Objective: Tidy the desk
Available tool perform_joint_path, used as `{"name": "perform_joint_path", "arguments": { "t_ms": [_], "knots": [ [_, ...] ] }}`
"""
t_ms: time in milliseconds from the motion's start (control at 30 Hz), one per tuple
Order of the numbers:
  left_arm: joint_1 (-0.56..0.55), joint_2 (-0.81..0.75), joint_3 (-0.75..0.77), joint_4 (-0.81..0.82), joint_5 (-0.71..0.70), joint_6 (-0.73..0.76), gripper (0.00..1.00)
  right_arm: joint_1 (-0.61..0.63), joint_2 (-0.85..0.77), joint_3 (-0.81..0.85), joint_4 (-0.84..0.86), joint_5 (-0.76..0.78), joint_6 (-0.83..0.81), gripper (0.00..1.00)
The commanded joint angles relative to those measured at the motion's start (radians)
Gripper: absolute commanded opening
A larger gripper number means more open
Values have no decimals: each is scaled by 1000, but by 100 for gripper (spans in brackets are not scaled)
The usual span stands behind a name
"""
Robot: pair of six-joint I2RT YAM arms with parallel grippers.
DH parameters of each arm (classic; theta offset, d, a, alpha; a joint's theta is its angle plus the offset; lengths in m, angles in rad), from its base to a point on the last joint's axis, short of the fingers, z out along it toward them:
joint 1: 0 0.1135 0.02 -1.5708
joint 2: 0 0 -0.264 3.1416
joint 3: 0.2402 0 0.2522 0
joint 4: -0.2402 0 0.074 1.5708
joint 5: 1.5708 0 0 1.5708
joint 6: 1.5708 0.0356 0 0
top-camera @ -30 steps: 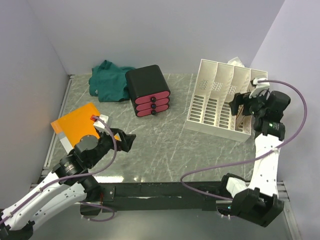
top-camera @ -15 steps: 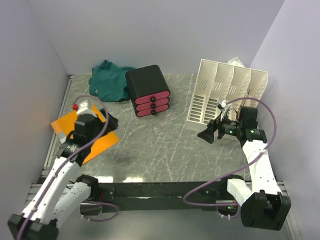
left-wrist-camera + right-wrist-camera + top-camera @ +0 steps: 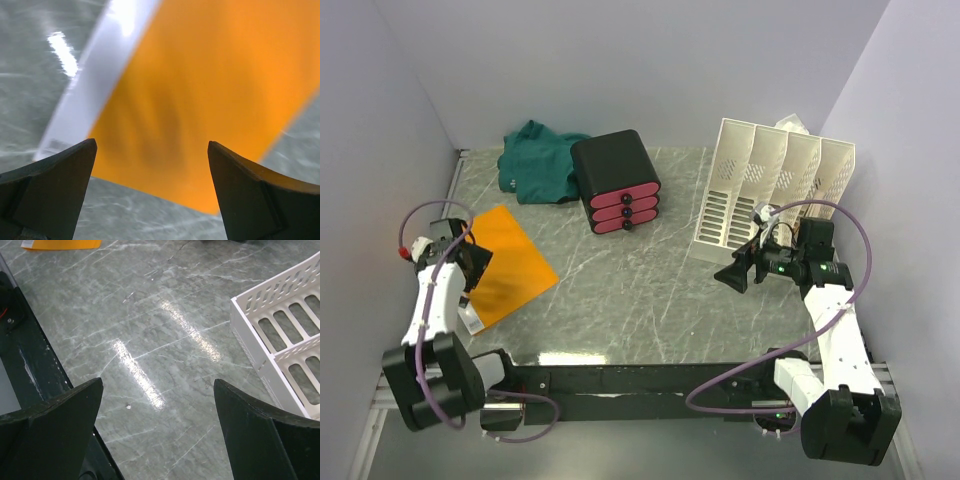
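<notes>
1. Top external view: the desk spreads under both arms. The left gripper hangs at its left edge, over an orange folder. The right gripper hangs over its right half, just in front of a white slotted file rack.
2. Both grippers' jaws stand wide apart with nothing between them.
3. The desk is flat, glossy grey-green stone with pale veins and streaks of glare. A black rail runs along its front edge. The folder is a smooth flat rectangle with a white strip along one side.
4. Only the top view shows the black drawer box with pink fronts and the crumpled green cloth at the back. The left wrist view shows the folder blurred, and the right wrist view shows the rack's slots close up.
</notes>
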Motion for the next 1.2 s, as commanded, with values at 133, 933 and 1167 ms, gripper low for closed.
{"name": "perform_joint_path", "arguments": {
  "t_ms": [133,933,1167],
  "knots": [
    [93,82,4,12,-86,6,99,-1,7,20,-5,-15,-26,100],
    [213,320,-88,199,295,59,88,-5,65,32,-22,-28,-49,100],
    [213,323,-146,309,570,117,83,-10,68,32,-20,-28,-49,100]
  ]
}}
